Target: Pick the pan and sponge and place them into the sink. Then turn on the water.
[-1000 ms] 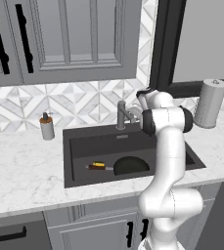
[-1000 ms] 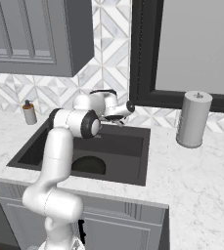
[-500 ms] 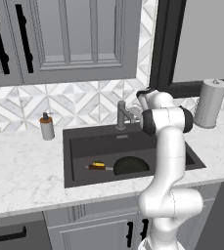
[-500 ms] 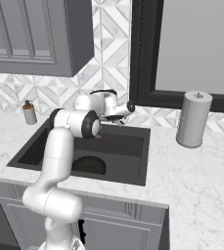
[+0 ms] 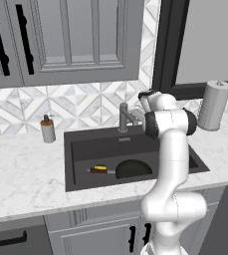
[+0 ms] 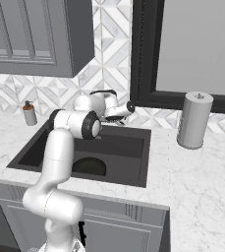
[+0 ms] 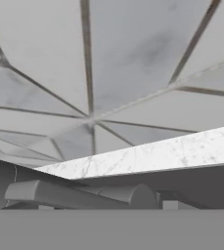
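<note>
Right now the round black frying pan [image 5: 133,168] lies down in the large rectangular dark grey sink [image 5: 80,149], towards the front of the basin, partly behind the white arm. Its long reddish-brown handle [image 5: 101,171] runs roughly level along the basin floor and points to the left side of the sink in the left base view, so the long axis follows the sink's length. From the right base view the pan [image 6: 89,166] shows as a dark dome near the front wall, beside the arm. A touch of yellow sits on the handle in the left base view; whether that is the sponge I cannot tell.

Up at the rear edge stands the grey metal faucet [image 5: 126,117], and the two-finger gripper [image 6: 119,119] is right there at the tap, just in front of the patterned white tile backsplash [image 5: 85,107]. Whether the jaws are spread or pinching the tap, I cannot tell. The hand view looks past a grey cylindrical faucet piece [image 7: 79,194] at the marble ledge and tiles.

On the white marble counter [image 5: 21,172], a small soap dispenser [image 5: 47,130] stands left of the sink, a paper towel roll [image 6: 194,119] right.
</note>
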Available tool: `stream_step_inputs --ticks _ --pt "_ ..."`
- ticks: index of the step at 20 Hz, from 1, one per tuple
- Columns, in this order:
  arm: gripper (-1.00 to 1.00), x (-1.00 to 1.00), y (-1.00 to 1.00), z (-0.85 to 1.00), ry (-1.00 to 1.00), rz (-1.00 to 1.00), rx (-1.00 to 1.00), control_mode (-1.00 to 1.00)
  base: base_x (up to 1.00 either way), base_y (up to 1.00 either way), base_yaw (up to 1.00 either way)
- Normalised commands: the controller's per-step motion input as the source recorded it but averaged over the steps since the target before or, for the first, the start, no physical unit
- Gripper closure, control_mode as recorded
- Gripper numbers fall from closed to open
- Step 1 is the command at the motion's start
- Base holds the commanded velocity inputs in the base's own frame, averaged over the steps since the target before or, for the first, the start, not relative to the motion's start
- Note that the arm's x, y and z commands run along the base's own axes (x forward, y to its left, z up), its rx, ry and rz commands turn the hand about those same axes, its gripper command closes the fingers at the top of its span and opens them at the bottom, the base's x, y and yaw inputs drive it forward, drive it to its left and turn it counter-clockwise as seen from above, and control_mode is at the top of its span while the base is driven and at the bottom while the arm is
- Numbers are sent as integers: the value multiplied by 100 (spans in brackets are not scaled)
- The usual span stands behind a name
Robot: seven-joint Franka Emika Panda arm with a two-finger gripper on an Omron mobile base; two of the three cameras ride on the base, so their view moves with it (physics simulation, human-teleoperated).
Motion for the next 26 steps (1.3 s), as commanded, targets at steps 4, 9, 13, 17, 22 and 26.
stream_step_inputs --ticks 4,9,13,17,22,26 --pt "100 0 0 0 0 0 3 -100 0 0 0" --pt "100 7 0 0 0 -2 17 -100 0 0 0" --pt "100 16 -5 0 4 -8 19 -100 0 0 0" --pt "100 10 -9 0 9 -14 14 -100 0 0 0" --pt "100 10 -6 0 14 -17 9 -100 0 0 0" --pt "100 9 -11 0 17 -16 6 -100 0 0 0"
